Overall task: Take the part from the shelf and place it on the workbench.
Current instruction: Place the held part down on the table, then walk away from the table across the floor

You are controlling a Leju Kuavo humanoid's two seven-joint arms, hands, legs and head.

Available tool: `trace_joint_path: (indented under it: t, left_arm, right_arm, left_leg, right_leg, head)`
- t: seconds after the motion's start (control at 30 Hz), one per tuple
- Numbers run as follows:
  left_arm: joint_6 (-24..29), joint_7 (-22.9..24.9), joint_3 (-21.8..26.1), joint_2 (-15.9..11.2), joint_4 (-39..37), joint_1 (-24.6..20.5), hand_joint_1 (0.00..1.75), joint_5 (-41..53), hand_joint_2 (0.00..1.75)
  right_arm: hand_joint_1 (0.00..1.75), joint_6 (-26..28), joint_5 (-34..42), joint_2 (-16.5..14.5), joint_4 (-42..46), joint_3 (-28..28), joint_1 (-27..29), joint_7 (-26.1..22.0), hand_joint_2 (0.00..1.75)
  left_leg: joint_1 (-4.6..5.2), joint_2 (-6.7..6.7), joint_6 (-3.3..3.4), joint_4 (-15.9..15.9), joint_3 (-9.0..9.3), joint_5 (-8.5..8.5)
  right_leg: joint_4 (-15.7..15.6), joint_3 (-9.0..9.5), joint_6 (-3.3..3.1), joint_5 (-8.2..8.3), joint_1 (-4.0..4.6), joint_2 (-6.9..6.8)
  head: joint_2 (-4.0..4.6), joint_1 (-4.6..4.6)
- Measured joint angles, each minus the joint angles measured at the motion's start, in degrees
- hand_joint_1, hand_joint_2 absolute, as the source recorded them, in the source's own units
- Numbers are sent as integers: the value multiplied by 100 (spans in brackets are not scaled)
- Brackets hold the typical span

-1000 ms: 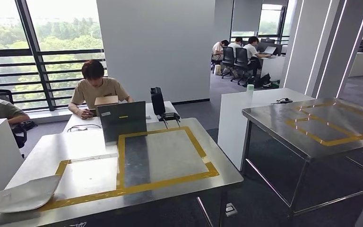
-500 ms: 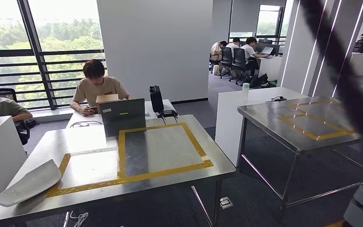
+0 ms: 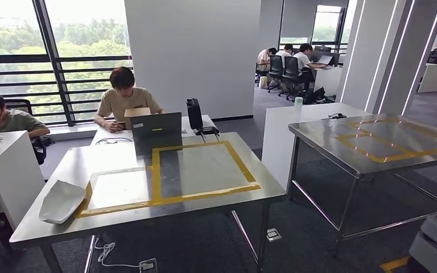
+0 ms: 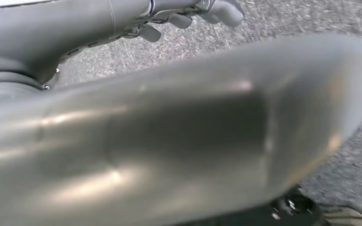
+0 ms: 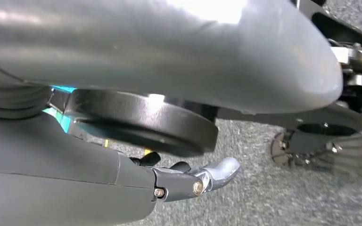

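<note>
The part (image 3: 62, 200), a pale grey curved sheet, lies on the left end of the steel workbench (image 3: 119, 224), just outside its yellow tape frame (image 3: 205, 196). No hand touches it. In the left wrist view my left hand (image 4: 169, 132) hangs over grey carpet, its thick thumb lying across the picture and its fingers (image 4: 217, 12) holding nothing. In the right wrist view my right hand (image 5: 99, 179) also hangs above the carpet, fingers (image 5: 217, 172) loosely apart and empty.
A person sits behind the workbench at a grey laptop (image 3: 156, 133). A second taped steel table (image 3: 375, 142) stands to the right, a white cabinet (image 3: 296, 131) between the two. A white desk (image 3: 5, 170) with another person is at the left. A cable (image 3: 111, 259) lies on the floor.
The whole picture has shifted: the camera has drawn back, so the workbench and part look farther and more central. A dark blurred streak across the right half a second ago is gone.
</note>
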State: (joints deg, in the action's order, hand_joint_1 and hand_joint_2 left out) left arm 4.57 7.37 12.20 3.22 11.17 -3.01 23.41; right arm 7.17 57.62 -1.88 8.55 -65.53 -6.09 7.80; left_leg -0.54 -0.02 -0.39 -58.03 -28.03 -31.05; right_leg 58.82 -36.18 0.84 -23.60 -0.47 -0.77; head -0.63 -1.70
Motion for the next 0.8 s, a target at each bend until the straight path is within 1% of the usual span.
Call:
trace_joint_path:
  t: [0.03, 0.07, 0.1, 0.13, 0.17, 0.2, 0.23, 0.27, 0.3, 0.33, 0.37, 0.4, 0.43, 0.47, 0.5, 0.53, 0.57, 0.6, 0.63, 0.67, 0.7, 0.73, 0.77, 0.8]
  left_arm:
    - [1, -6, 1, 3, -8, -2, 0, 3, 0]
    - [2, -16, 2, 4, -15, -4, 0, 8, 0]
    - [3, -44, 4, 2, -18, -7, 0, 29, 0]
    - [-3, -90, 4, 2, -19, -14, 0, 77, 0]
    - [-22, -142, -1, 4, -20, -31, 0, 158, 0]
    - [-57, -182, -24, 12, -22, -61, 0, 279, 0]
    - [-110, -194, -66, 24, -24, -106, 0, 429, 0]
    - [-172, -177, -131, 37, -26, -164, 0, 594, 0]
    - [-240, -143, -223, 59, -27, -234, 0, 767, 0]
    - [-302, -110, -317, 84, -27, -309, 0, 916, 0]
    - [-353, -85, -413, 107, -26, -384, 0, 1030, 0]
    - [-393, -69, -499, 132, -26, -450, 0, 1104, 0]
    - [-416, -57, -564, 153, -25, -503, 0, 1137, 0]
    - [-433, -45, -618, 169, -26, -537, 0, 1152, 0]
    - [-444, -29, -661, 182, -28, -554, 0, 1164, 0]
    - [-453, -10, -696, 191, -31, -554, 0, 1188, 0]
    - [-461, 14, -729, 194, -36, -539, 0, 1216, 0]
    - [-466, 44, -763, 193, -42, -519, 0, 1241, 0]
    - [-473, 81, -790, 191, -48, -492, 0, 1253, 0]
    - [-478, 121, -808, 188, -54, -463, 0, 1243, 0]
    - [-482, 161, -817, 183, -59, -430, 0, 1226, 0]
    - [-486, 197, -818, 176, -63, -394, 0, 1207, 0]
    - [-487, 232, -817, 168, -66, -358, 0, 1185, 0]
    - [-487, 260, -817, 159, -68, -330, 0, 1168, 0]
  right_arm:
    - [0, 0, 0, 0, 0, 0, 10, 3, 0]
    - [0, 0, 0, 0, 0, 0, 17, 3, 0]
    - [0, 0, -1, 0, 0, 0, 19, 1, 0]
    - [0, 4, -1, 0, 0, -1, 20, -6, 44]
    - [0, 17, -2, 0, 0, -1, 18, -21, 87]
    - [0, 39, -2, 0, 0, -2, 14, -42, 131]
    - [0, 77, -7, 0, 0, -3, 7, -61, 175]
    - [0, 124, -21, 0, 0, -5, -7, -74, 175]
    - [0, 180, -37, 1, 0, -7, -34, -72, 175]
    - [0, 237, -53, 4, 0, -9, -73, -62, 175]
    - [0, 285, -66, 7, 1, -10, -117, -52, 175]
    - [0, 326, -73, 8, 1, -11, -158, -39, 175]
    - [0, 350, -85, 9, 2, -11, -189, -25, 175]
    - [0, 361, -102, 8, 2, -14, -205, -7, 175]
    - [0, 360, -126, 1, 2, -20, -212, 14, 175]
    - [0, 346, -154, -4, 2, -33, -213, 40, 175]
    - [0, 325, -178, -14, 2, -55, -208, 73, 175]
    - [0, 294, -196, -26, 2, -81, -200, 116, 175]
    - [0, 265, -205, -33, 2, -109, -184, 170, 175]
    - [0, 241, -206, -40, 2, -131, -160, 220, 175]
    - [0, 226, -203, -43, 2, -145, -129, 265, 175]
    - [0, 221, -201, -43, 2, -154, -97, 299, 175]
    - [0, 224, -203, -42, 2, -162, -68, 319, 175]
    - [0, 228, -210, -42, 2, -174, -47, 330, 175]
  left_leg:
    - [3, 16, 62, 3, -54, 53]
    - [0, 31, 113, 9, -120, 111]
    - [6, 41, 147, 7, -180, 171]
    - [19, 44, 169, 2, -255, 234]
    - [36, 47, 183, -7, -336, 300]
    - [54, 47, 192, -20, -421, 367]
    - [70, 46, 198, -36, -518, 430]
    - [85, 41, 198, -54, -604, 489]
    - [94, 36, 194, -71, -680, 544]
    - [105, 33, 180, -83, -741, 595]
    - [106, 34, 158, -84, -782, 647]
    - [99, 39, 130, -76, -802, 698]
    - [88, 46, 97, -59, -815, 751]
    - [79, 51, 62, -31, -818, 807]
    - [74, 53, 32, -17, -835, 835]
    - [75, 44, -4, -51, -869, 771]
    - [76, 33, -41, -177, -921, 605]
    - [65, 23, -76, -421, -996, 346]
    - [55, 15, -114, -752, -1074, 56]
    - [41, 15, -145, -1106, -1141, -158]
    - [28, 16, -173, -1382, -1161, -249]
    - [16, 16, -195, -1501, -1108, -209]
    - [3, 17, -214, -1433, -967, -82]
    - [-14, 17, -230, -1170, -731, 67]
  right_leg:
    - [76, -45, 30, -105, -11, 8]
    - [259, -119, 50, -320, -15, 18]
    - [550, -209, 59, -613, -15, 25]
    - [916, -297, 58, -905, -12, 29]
    - [1264, -359, 49, -1100, -6, 32]
    - [1498, -357, 32, -1153, 3, 36]
    - [1554, -271, 7, -1080, 17, 39]
    - [1392, -84, -26, -923, 36, 42]
    - [1042, 197, -73, -780, 65, 44]
    - [608, 498, -128, -733, 94, 45]
    - [232, 739, -165, -728, 122, 45]
    - [-31, 885, -199, -752, 148, 46]
    - [-149, 926, -219, -773, 167, 47]
    - [-186, 896, -236, -722, 173, 46]
    - [-228, 868, -266, -658, 162, 39]
    - [-271, 833, -296, -589, 143, 33]
    - [-309, 785, -323, -510, 119, 29]
    - [-327, 733, -335, -440, 101, 25]
    - [-325, 660, -341, -382, 97, 25]
    - [-307, 582, -336, -331, 93, 20]
    - [-283, 500, -327, -286, 88, 10]
    - [-249, 415, -314, -245, 82, 1]
    - [-208, 328, -298, -209, 72, -6]
    - [-161, 245, -276, -179, 60, -10]
  head:
    - [0, 3]
    - [0, 4]
    - [0, 7]
    - [0, 9]
    - [0, 8]
    - [0, 9]
    - [0, 8]
    - [0, 9]
    - [0, 9]
    - [0, 9]
    - [0, 9]
    - [0, 9]
    - [0, 8]
    - [-1, 9]
    - [0, 10]
    - [1, 9]
    - [1, 7]
    - [1, 3]
    - [1, -1]
    - [-1, -3]
    - [-1, -5]
    - [-1, -6]
    - [-2, -7]
    - [-2, -7]
